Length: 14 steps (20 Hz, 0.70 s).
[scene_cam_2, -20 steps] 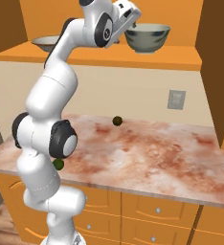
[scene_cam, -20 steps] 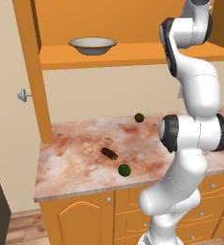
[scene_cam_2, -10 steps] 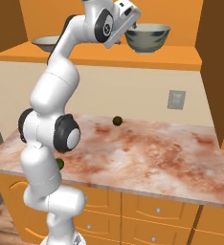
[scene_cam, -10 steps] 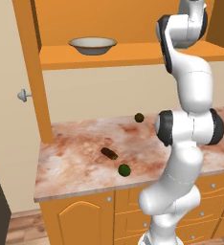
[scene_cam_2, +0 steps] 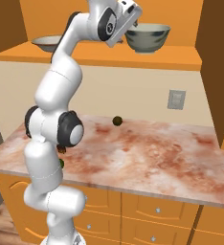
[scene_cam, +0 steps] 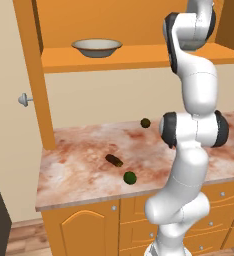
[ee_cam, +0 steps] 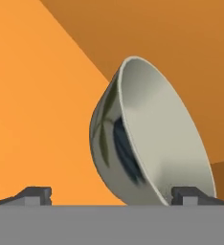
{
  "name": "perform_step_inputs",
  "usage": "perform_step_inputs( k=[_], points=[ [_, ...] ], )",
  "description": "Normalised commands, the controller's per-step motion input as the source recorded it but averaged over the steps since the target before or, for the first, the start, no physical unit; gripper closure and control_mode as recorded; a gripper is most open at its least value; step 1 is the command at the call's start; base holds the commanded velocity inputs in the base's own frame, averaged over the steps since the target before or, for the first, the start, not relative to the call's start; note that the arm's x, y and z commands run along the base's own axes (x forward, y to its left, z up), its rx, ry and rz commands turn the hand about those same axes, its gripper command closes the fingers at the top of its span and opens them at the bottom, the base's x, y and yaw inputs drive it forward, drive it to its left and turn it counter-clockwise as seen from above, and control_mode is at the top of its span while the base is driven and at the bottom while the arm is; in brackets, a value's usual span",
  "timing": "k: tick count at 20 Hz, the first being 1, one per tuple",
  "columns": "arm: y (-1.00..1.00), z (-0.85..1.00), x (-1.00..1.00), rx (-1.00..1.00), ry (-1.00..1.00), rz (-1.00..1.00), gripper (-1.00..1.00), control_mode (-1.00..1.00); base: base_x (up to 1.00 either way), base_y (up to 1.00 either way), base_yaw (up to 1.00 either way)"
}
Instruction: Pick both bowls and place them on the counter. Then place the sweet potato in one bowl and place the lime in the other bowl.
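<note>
Shelf (scene_cam_2: 181, 57), tool (ee_cam: 111, 195) nearer grey-green bowl (ee_cam: 147, 143)

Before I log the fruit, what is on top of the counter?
On the counter: sweet potato, lime and a duller olive-brown ball. The arm covers the counter's right part.

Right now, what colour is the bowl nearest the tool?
Glossy grey-green bowl, pale inside; clearest in the hand view.
</note>
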Motion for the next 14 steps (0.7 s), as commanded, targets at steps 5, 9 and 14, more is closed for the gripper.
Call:
perform_step_inputs(
  k=[5,9,14],
  points=[
    [-0.05,-0.07,0.16,-0.02,0.03,0.07,-1.0,-1.0,0.0,0.0,0.0],
    [0.0,-0.07,0.17,-0.03,0.08,0.05,-1.0,-1.0,0.0,0.0,0.0],
    [-0.03,0.0,0.14,-0.04,0.04,0.01,-1.0,-1.0,0.0,0.0,0.0]
  ],
)
